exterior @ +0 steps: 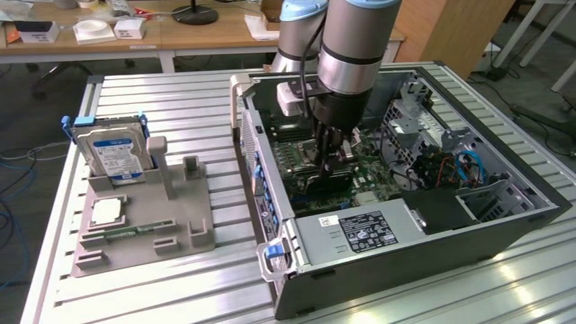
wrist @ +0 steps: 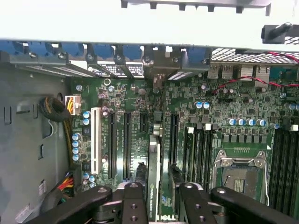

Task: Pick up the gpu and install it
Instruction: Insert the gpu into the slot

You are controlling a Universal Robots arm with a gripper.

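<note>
GPU standing on the motherboard, the seating step in hand

The gripper (wrist: 159,198) has its fingers (wrist: 134,205) part open around the gpu (wrist: 154,172), jaws standing fairly wide around the card's thickness; the card stands edge-on inside the open computer case (exterior: 504,223), on the green motherboard (wrist: 243,116) and among the long black expansion slots (wrist: 127,144). I judge this to be the install step, with pick-up done: the card looks lined up along a slot, but whether its edge is already in the slot I cannot tell. Seating it calls for a straight push down with the bracket end meeting the rear opening. Counted: 1 gpu, 1 arm, 1 white slot (wrist: 96,140), 1 empty CPU socket (wrist: 240,179); on the grey holder tray (exterior: 193,233) at the exterior view's left stands 1 hard drive (exterior: 112,155)
</note>
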